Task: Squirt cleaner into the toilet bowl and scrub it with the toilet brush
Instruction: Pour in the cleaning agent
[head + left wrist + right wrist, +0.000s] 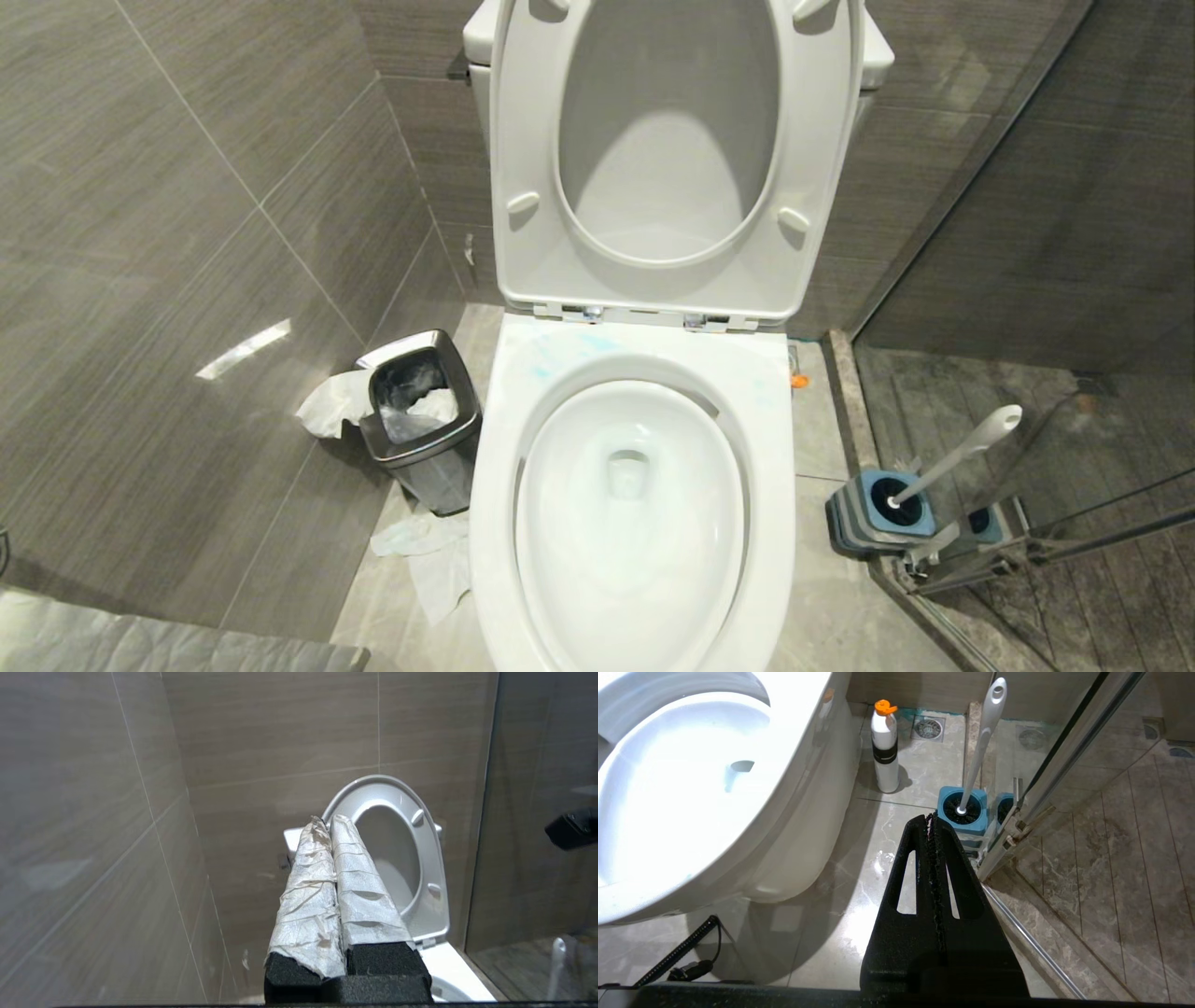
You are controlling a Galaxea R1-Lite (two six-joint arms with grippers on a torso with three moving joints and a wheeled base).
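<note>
The white toilet bowl stands in the middle with its seat and lid raised. Cleaner shows as pale teal streaks on the back of the rim. The toilet brush leans in its square blue-grey holder on the floor to the right, its white handle pointing up and its black head down in the holder. My left gripper, fingers wrapped in white paper, is shut and empty, aimed at the raised seat. My right gripper is shut and empty, held higher than the toilet rim, well back from the holder.
A steel bin with paper in it stands left of the toilet, and loose tissue lies on the floor. A white bottle with an orange cap stands beside the toilet base. A glass shower partition borders the right side.
</note>
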